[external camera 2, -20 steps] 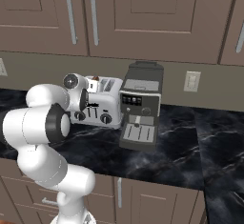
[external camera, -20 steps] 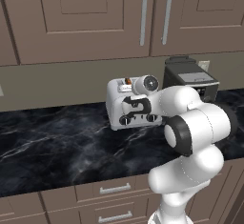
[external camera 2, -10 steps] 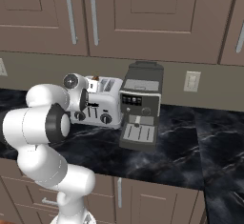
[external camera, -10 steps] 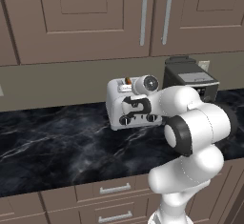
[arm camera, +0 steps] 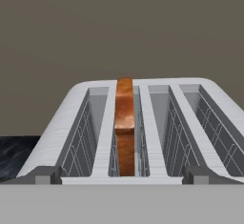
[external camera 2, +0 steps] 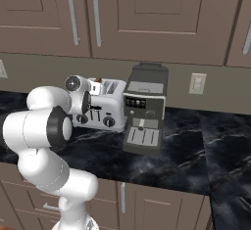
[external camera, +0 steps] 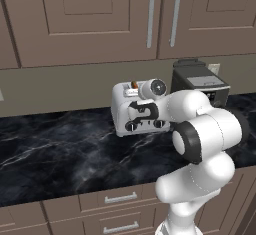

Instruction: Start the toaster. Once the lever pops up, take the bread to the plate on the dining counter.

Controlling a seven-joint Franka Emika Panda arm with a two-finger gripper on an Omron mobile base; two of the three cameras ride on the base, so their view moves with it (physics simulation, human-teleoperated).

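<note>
Standing on edge in the second slot of the toaster [arm camera: 143, 123], bread [arm camera: 125, 123]: light, crumbly, best pinched across flat faces near protruding crust; gripper [external camera: 142, 111] jaws spread wide, empty.

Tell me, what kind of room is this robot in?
It looks like a kitchen. A toaster with bread in one slot sits beside a coffee machine on a dark marble counter, with wooden cabinets above.
</note>
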